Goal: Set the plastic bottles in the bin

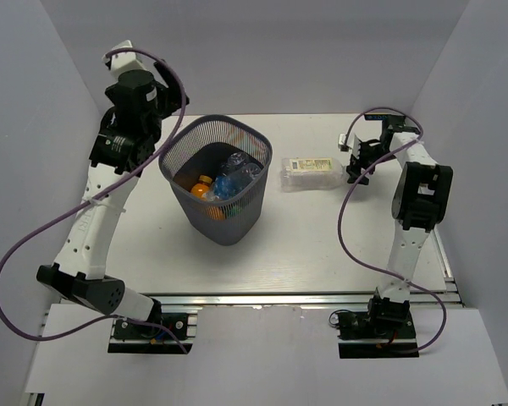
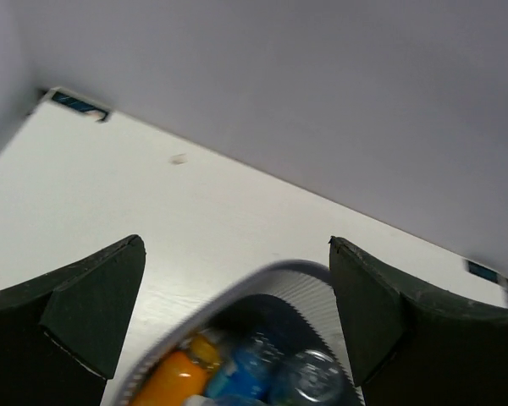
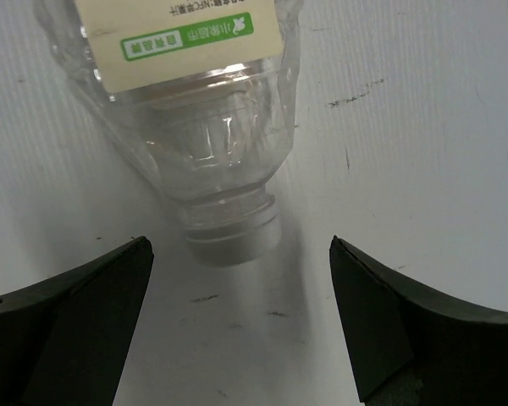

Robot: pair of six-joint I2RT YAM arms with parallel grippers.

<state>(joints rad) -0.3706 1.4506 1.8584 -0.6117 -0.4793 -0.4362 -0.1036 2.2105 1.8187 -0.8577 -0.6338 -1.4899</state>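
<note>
Bin: dark grey mesh wastebasket (image 1: 229, 222) with rounded-square rim, upright on the white counter (image 1: 305, 245), left of centre, nearer the far edge
Bin contents: orange plastic bottle (image 1: 202, 188) and clear plastic bottles with blue labels (image 1: 230, 182), piled inside; the rest too hidden to tell
Loose item: clear squarish plastic bottle (image 1: 309, 172) with white label, lying on its side near the far edge, right of the wastebasket and apart from it, cap (image 3: 233, 237) toward the right edge
Left arm: left fingers (image 2: 93, 313) spread wide, holding nothing, over the wastebasket's rim
Right arm: right fingers (image 3: 389, 321) spread wide, holding nothing, just beside the cap, not touching
</note>
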